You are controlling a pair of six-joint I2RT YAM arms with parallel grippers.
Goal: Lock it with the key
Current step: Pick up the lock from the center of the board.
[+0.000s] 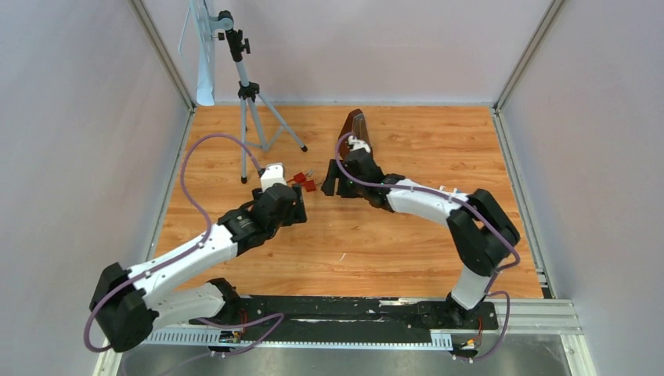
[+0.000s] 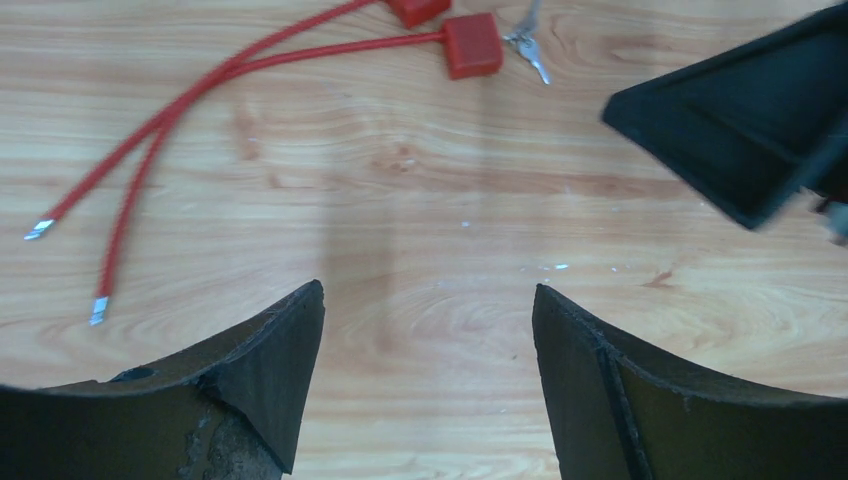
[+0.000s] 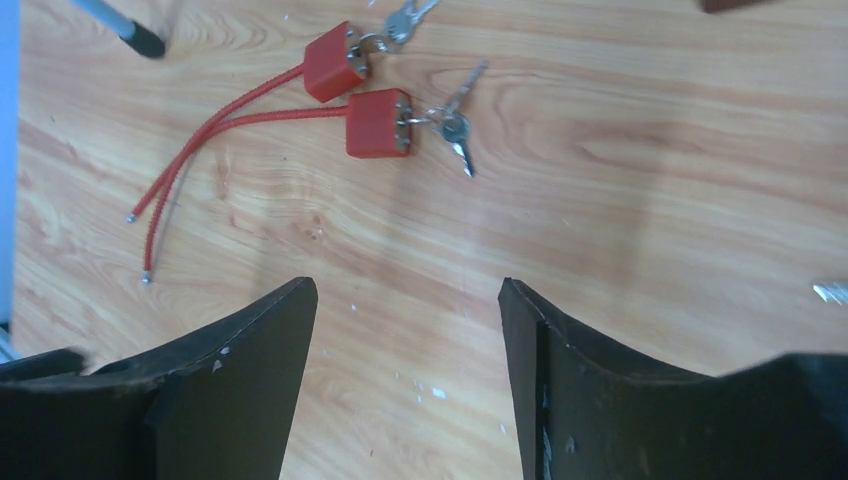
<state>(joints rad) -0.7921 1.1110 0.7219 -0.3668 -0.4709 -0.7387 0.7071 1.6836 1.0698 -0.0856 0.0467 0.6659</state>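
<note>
We see a wood table (image 1: pixel 423 258) with pale walls on three sides, and a tripod (image 1: pixel 249 94) stands near the far left corner. The left gripper (image 2: pixel 428 300) and the right gripper (image 3: pixel 408 290) both hang wide apart over the wood and hold nothing. Two red locks (image 3: pixel 378 123) lie side by side near the middle of the table, a bit toward the left edge, between the grippers. We think their blocks are hard and light, good to pinch on the flat sides. Their red cords (image 3: pixel 200 150) look bendy with loose ends, so they may flop. The keys (image 3: pixel 455 125) are tiny, thin and likely slippery on the smooth wood, so we would pinch a wide head.
</note>
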